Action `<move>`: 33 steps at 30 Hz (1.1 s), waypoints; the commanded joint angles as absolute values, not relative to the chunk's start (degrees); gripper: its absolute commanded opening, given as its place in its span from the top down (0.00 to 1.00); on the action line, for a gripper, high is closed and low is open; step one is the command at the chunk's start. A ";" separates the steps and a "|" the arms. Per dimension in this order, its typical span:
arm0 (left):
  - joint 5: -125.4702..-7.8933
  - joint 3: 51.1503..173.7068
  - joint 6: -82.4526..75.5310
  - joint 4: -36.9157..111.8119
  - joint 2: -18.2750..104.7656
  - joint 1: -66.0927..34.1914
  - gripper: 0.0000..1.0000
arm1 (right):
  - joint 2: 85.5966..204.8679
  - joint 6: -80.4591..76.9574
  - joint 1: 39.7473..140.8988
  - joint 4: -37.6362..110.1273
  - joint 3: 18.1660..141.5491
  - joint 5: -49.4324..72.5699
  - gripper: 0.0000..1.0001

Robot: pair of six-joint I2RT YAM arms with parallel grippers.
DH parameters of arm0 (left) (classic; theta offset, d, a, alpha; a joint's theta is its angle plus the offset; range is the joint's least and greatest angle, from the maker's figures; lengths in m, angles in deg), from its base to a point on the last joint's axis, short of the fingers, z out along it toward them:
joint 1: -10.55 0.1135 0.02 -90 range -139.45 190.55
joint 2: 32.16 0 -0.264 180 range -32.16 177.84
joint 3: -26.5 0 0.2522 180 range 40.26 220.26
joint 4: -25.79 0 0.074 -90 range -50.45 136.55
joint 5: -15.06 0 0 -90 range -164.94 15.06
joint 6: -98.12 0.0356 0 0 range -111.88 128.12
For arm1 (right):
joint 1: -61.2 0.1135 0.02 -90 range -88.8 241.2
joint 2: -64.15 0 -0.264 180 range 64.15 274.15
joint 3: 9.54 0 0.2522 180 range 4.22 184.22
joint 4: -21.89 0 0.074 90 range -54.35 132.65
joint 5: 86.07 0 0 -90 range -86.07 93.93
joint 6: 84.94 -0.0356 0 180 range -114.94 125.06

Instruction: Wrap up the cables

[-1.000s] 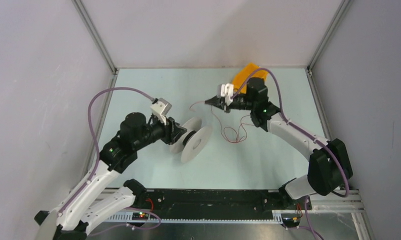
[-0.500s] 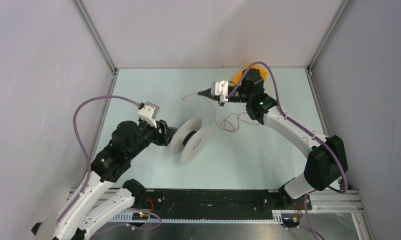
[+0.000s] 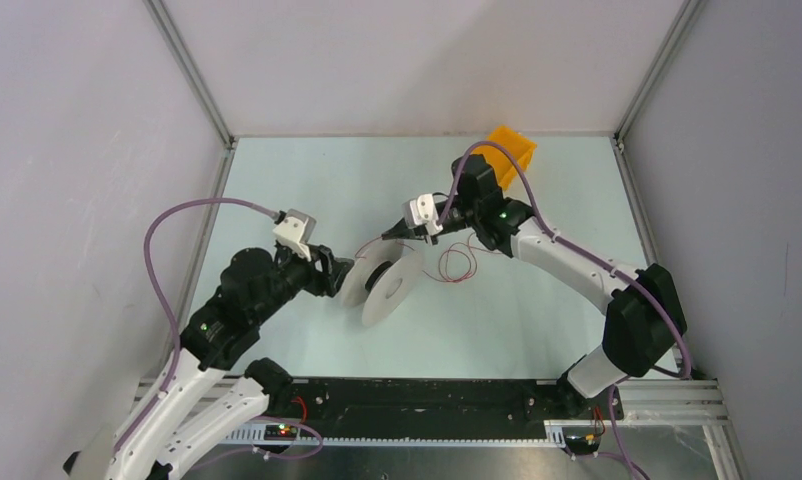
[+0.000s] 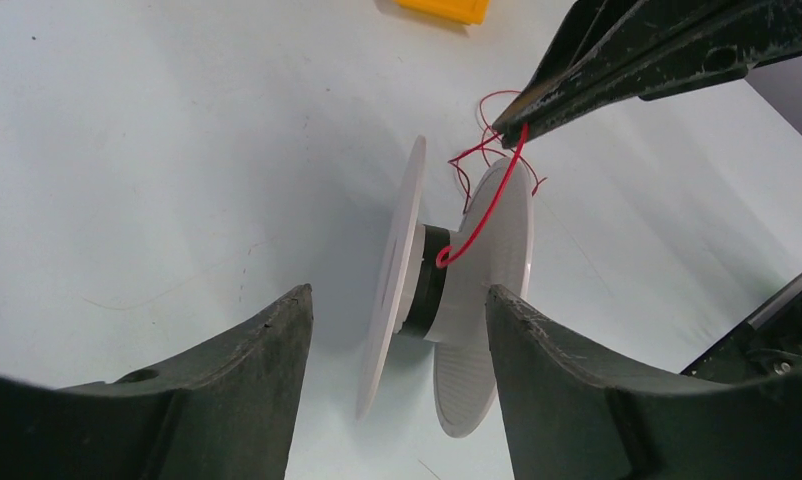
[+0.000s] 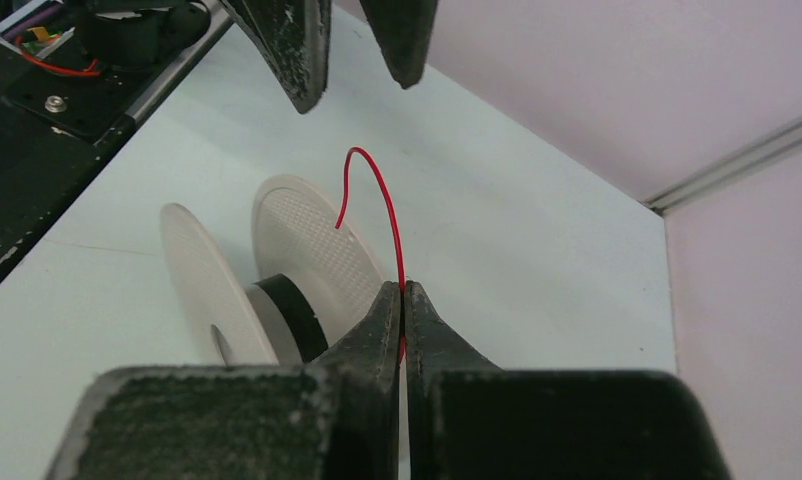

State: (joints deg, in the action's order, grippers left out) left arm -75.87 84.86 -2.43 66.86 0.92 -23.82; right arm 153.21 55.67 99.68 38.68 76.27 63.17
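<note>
The right tool [image 5: 404, 292] is pinching the hair-thin red wire cable [image 4: 487, 205] between fully closed fingertips. Over the last second it has been swinging across above the pale green counter [image 3: 307, 180], and it is now hovering close above the white plastic spool with two round flanges and a black core [image 3: 392, 283]. From its tip the wire's free end is sticking out above the spool towards the left tool, with its curved end in the air. The slack loops are trailing on the counter behind the tool. The left tool [image 3: 339, 272] is standing wide open and holding nothing. It has drawn back a little, so the spool is sitting just ahead of its fingers and apart from them. This suggests the wire's free end is being brought to the open left tool, with most of the wire not yet wound.
</note>
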 commanded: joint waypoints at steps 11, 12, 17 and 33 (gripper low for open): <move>-69.28 81.70 -3.39 59.99 6.44 -23.37 0.31 | 157.18 59.64 102.63 45.17 76.62 59.06 1.00; -69.39 81.41 -3.61 59.67 6.56 -23.38 0.31 | 157.61 59.77 102.71 45.55 76.55 58.34 1.00; -70.20 79.21 -3.57 58.22 8.15 -23.35 0.33 | 158.54 58.67 102.83 43.11 74.72 57.51 1.00; -71.61 78.79 -1.92 55.89 14.95 -23.41 0.51 | 159.47 56.34 103.04 40.00 72.96 57.59 1.00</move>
State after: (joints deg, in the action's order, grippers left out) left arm -71.00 78.13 -2.38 58.32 14.47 -23.76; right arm 158.50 57.53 102.71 42.57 72.91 56.94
